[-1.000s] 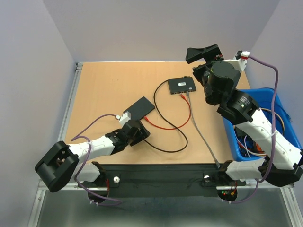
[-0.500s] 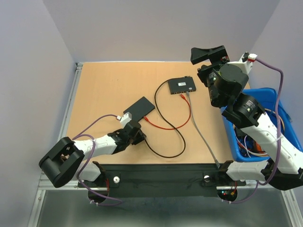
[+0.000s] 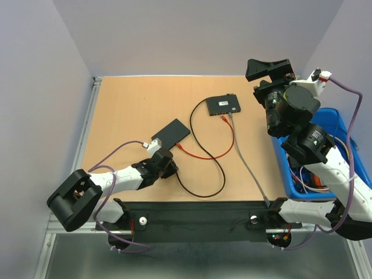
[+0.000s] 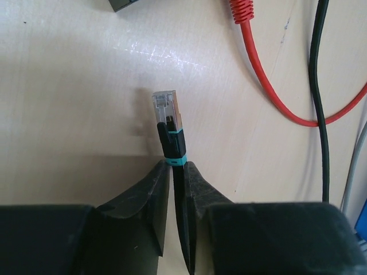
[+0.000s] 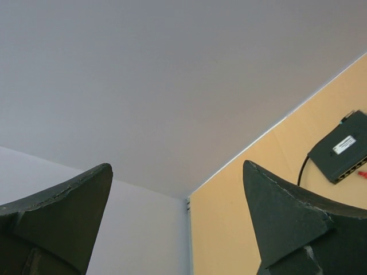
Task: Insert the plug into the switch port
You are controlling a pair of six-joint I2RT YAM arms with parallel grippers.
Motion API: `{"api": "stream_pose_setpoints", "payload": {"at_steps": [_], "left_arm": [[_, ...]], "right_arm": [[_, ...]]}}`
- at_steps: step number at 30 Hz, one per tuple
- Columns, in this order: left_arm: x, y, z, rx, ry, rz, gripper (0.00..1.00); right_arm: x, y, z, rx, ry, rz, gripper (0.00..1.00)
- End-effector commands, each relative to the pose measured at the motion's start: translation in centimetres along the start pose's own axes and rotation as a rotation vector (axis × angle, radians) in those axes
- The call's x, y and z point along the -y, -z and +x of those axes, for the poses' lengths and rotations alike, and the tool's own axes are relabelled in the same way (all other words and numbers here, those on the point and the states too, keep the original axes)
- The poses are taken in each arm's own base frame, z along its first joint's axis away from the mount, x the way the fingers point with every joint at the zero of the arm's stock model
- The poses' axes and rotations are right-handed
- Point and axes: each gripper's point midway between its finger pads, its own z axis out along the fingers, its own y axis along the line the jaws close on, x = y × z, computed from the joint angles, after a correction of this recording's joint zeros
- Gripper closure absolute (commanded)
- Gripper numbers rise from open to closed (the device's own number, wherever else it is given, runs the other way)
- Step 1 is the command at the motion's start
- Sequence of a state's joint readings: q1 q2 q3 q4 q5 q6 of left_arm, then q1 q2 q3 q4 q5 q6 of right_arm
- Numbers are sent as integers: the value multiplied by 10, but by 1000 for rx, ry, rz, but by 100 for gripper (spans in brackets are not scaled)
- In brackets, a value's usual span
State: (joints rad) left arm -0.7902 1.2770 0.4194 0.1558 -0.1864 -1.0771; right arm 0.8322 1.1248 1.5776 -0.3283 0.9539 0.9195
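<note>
clerk: item one, left gripper (image 3: pixel 166 165). where, and how are its fingers (image 4: pixel 150 189)?

keeper: low over the near left part of the table (image 3: pixel 131 110). fingers clenched on the tail of the plug (image 4: pixel 166 112), at the teal band where its black lead (image 3: pixel 224 174) begins. the clear tip and metal shell stick out past the fingertips, pointing away from the wrist. the plug casts a shadow on the wood close beside it; whether it touches the table cannot be told.

clerk: item two, the switch (image 3: pixel 224 105)?

keeper: small dark box at the far centre of the table, ports facing the near side, well apart from the plug. the black lead runs from its left end in a long loop back to the left gripper.

clerk: other leads?

keeper: one red cable (image 3: pixel 203 156), curving from the middle of the table up to the switch front, its free red end just beside the left gripper. one grey cable (image 3: pixel 250 168), from the switch front to the near edge.

clerk: other goods?

keeper: a flat black box (image 3: pixel 171 132), just beyond the left gripper. a blue bin (image 3: pixel 340 125) of wires at the right edge.

clerk: last item, right gripper (image 3: pixel 268 68)?

keeper: raised high, right of the switch, fingers (image 5: pixel 63 212) spread wide, grasping nothing.
</note>
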Motion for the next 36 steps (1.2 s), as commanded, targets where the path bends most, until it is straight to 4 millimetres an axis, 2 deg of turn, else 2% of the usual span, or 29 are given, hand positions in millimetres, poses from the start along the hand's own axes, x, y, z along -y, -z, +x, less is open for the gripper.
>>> {"api": "stream_pose_setpoints", "payload": {"at_steps": [1, 4, 6, 7, 8, 10, 11, 12, 13, 14, 19, 23, 25, 29, 30, 31, 33, 36], "left_arm": [[-4, 6, -7, 23, -53, -30, 78], [2, 8, -14, 41, -73, -28, 82], [10, 10, -19, 55, -79, -14, 85], [13, 10, -21, 59, -80, -7, 85], [14, 10, -21, 61, -83, -4, 85], [16, 11, -23, 66, -88, -1, 85], [17, 10, -24, 66, -101, 0, 85], [17, 10, -24, 66, -105, 0, 74], [17, 9, -23, 65, -115, -1, 66], [17, 9, -24, 64, -120, -4, 54], [18, 11, -26, 74, -132, 7, 33], [19, 14, -28, 80, -142, 13, 29], [19, 18, -29, 81, -145, 12, 28], [22, 39, -43, 130, -131, 32, 27], [15, 43, -45, 143, -134, 8, 27], [18, 51, -51, 168, -126, 22, 26], [5, 59, -60, 206, -124, -25, 25], [-2, 72, -73, 258, -117, -44, 22]], "right_arm": [[3, 4, -22, 64, 95, 2, 0], [3, 6, 3, -22, 231, -83, 0], [-2, 11, 39, -132, 352, -228, 1], [-1, 12, 54, -174, 381, -266, 7], [3, 16, 82, -260, 429, -329, 11], [15, 18, 116, -355, 476, -352, 15], [33, 21, 150, -458, 520, -358, 18], [43, 22, 165, -503, 518, -340, 20], [67, 25, 191, -580, 541, -312, 22], [78, 26, 202, -611, 546, -297, 22], [123, 32, 230, -693, 578, -219, 25], [137, 39, 244, -755, 603, -203, 25], [140, 47, 258, -810, 610, -217, 27], [156, 57, 295, -914, 662, -214, 27], [155, 59, 300, -931, 672, -227, 27], [158, 61, 306, -943, 685, -227, 27], [167, 59, 311, -938, 711, -201, 28], [175, 51, 309, -893, 740, -158, 28]]}}
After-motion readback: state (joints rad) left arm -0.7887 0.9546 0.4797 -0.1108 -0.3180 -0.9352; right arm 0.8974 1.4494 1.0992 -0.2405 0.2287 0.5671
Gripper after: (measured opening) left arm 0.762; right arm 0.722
